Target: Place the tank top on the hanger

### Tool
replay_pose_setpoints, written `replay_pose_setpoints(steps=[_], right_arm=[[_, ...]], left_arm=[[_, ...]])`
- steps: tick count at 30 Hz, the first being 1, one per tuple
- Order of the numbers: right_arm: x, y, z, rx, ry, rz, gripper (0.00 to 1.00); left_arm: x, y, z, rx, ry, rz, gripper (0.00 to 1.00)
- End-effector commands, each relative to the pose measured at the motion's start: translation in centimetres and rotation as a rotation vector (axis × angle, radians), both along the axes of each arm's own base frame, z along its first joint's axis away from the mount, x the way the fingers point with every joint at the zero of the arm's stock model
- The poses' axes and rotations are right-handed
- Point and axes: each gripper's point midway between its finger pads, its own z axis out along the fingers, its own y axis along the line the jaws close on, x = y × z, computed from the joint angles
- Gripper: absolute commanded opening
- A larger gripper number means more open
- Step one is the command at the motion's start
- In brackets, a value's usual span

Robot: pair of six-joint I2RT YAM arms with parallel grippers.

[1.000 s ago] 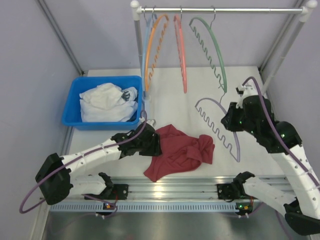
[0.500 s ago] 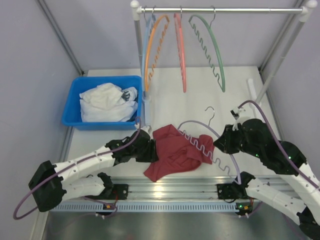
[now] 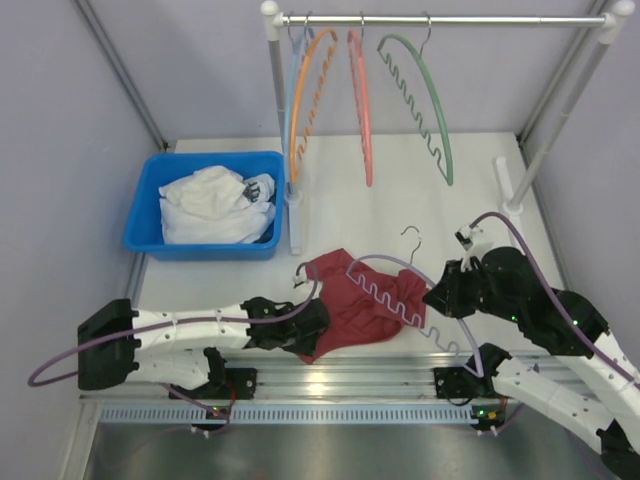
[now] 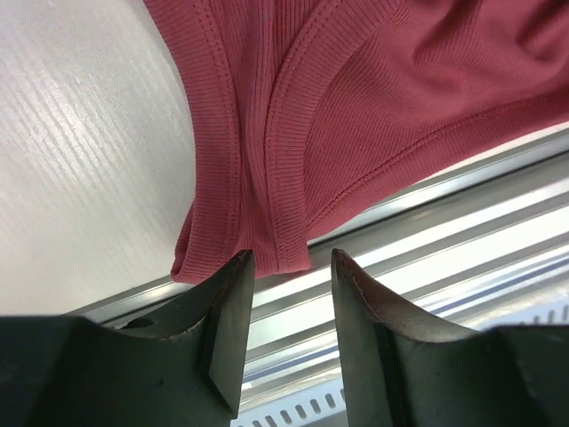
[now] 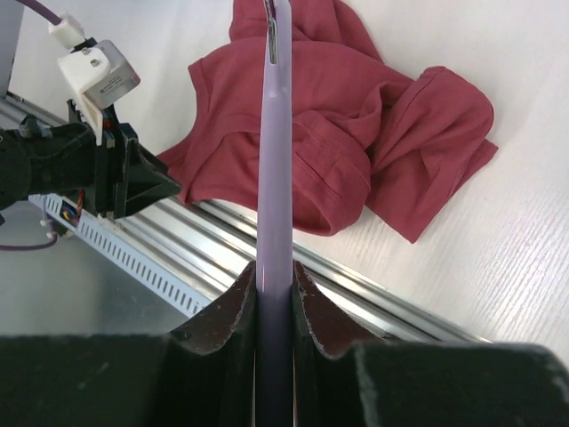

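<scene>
The white counter [image 3: 400,190] carries everything. The left pincer [image 4: 291,262] has slid down to the near rail, jaws apart and narrowing, tips at the hem of the tank top [image 4: 356,107], gripping nothing. The right pincer [image 5: 274,267], clamped on the hanger [image 5: 274,160], has swung it from the right over the cloth, so threading can likely start. Counted: one tank top, one lavender hanger; on the rack [image 3: 440,19] an orange hanger [image 3: 297,100], a salmon hanger [image 3: 365,120], a green hanger [image 3: 440,110], perhaps a pale-blue fourth behind; one blue bin [image 3: 210,156], one white cloth [image 3: 205,205].

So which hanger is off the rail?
The lavender hanger, clamped in the right gripper over the tank top; the rest hang from the rail.
</scene>
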Motion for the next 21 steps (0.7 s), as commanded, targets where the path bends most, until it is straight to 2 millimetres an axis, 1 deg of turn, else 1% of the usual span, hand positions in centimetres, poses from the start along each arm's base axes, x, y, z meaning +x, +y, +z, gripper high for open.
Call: replay_pose_setpoints(steps=[1, 8, 13, 16, 19, 20, 21], right_arm=[[0.2, 1.3, 2.2, 0.079, -0.081, 0.052, 0.0], [0.4, 1.5, 2.8, 0.074, -0.106, 0.071, 0.0], [0.3, 1.6, 3.2, 0.071, -0.117, 0.094, 0.0], [0.2, 1.3, 4.0, 0.069, -0.141, 0.101, 0.0], [0.0, 1.5, 4.6, 0.073, -0.145, 0.122, 0.0], [-0.1, 1.6, 4.8, 0.075, -0.147, 0.133, 0.0], [-0.4, 1.8, 4.9, 0.081, -0.145, 0.151, 0.0]], left_arm=[[1.1, -0.9, 0.9, 0.022, -0.069, 0.038, 0.45], [1.8, -1.9, 0.2, 0.058, -0.105, 0.013, 0.46], [1.9, -1.4, -0.8, 0.116, -0.098, 0.021, 0.44], [1.7, -1.3, -0.8, 0.109, -0.092, 0.022, 0.4], [1.9, -1.1, -0.5, 0.109, -0.102, 0.025, 0.29], [2.0, -1.1, -0.4, 0.11, -0.107, 0.026, 0.2], [2.1, -1.0, -0.1, 0.112, -0.116, 0.031, 0.14]])
